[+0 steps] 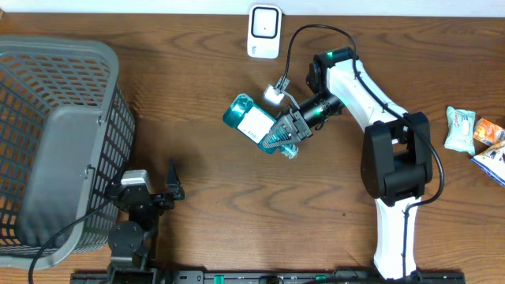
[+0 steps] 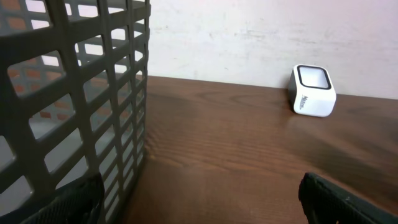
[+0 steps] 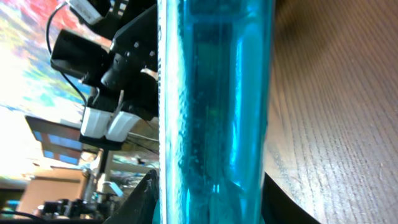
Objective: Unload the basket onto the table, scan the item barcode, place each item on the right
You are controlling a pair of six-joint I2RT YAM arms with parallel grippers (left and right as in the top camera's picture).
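The item is a teal, see-through bottle [image 1: 251, 120] with a white label, held off the table near the middle. My right gripper [image 1: 286, 134] is shut on the bottle [image 3: 214, 112], which fills the right wrist view between the two dark fingers [image 3: 144, 202]. The white barcode scanner [image 1: 263, 31] stands at the table's far edge, above the bottle, and shows in the left wrist view as a small white box [image 2: 313, 91] by the wall. My left gripper [image 1: 162, 192] rests open near the front left, its fingertips [image 2: 71, 200] wide apart with nothing between them.
A large grey mesh basket [image 1: 55, 142] takes up the left side, right beside my left gripper; its wall [image 2: 74, 93] fills the left of the left wrist view. Several snack packets [image 1: 473, 136] lie at the right edge.
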